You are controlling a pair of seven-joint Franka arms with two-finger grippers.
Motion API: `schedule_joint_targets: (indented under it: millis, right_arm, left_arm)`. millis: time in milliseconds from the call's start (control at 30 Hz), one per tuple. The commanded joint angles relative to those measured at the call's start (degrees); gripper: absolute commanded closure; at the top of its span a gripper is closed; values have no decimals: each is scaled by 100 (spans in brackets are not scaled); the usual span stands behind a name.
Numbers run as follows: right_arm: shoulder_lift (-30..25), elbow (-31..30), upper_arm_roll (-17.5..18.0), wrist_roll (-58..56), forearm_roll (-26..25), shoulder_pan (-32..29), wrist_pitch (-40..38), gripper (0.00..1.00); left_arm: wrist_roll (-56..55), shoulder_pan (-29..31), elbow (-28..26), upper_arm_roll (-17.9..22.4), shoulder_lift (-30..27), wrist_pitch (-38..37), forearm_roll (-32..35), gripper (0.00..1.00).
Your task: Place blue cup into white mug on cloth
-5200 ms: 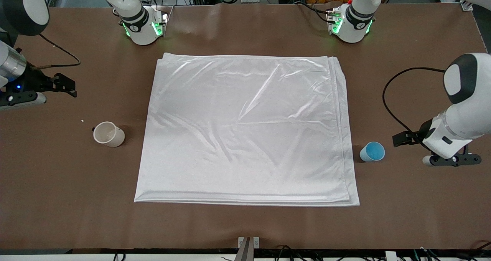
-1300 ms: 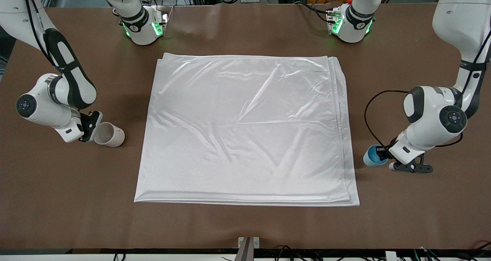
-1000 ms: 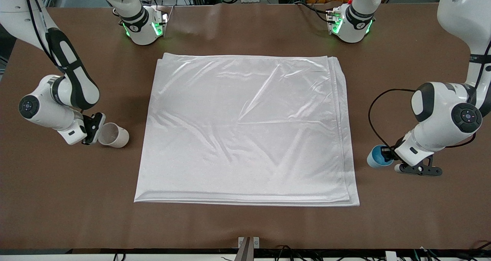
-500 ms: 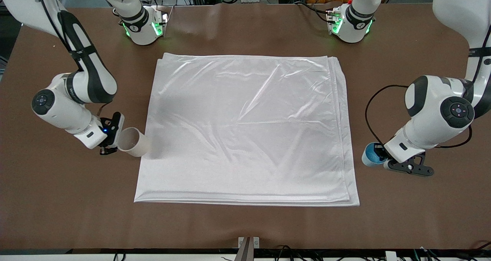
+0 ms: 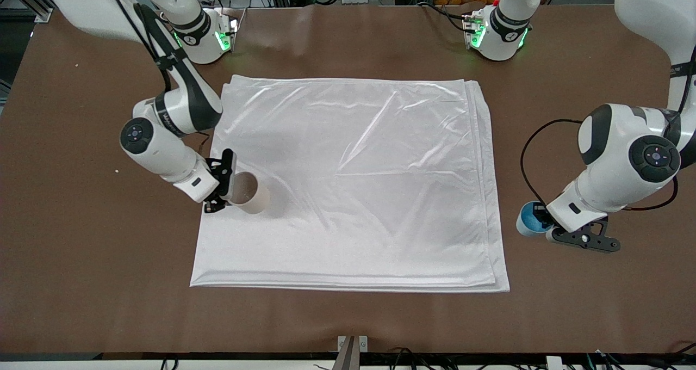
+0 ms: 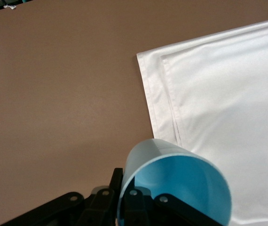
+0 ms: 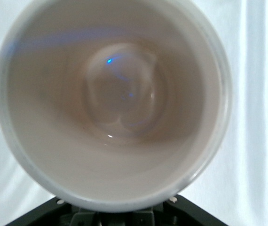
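The cloth (image 5: pixel 348 185) covers mid-table, with bare tabletop (image 5: pixel 81 261) along every edge. The right gripper (image 5: pixel 222 187) pinches the white mug (image 5: pixel 247 193) over the cloth's right-arm-end edge. The left gripper (image 5: pixel 544 226) pinches the blue cup (image 5: pixel 526 224) over bare table just beside the cloth's left-arm-end edge.

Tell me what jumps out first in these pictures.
The big shiny white cloth fills the middle of the table. Over its edge toward the right arm's end, the right hand holds the white mug. At the left arm's end, off the cloth, the left hand grips the blue cup.
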Motion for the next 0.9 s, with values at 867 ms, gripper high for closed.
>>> schedule_joint_targets:
  millis: [867]
  right_arm:
    - [1178,1605,-141,3543,-1422,2109,-931,100]
  left_arm:
    - [-271,-45,9,-481,-567,-1143,99,100]
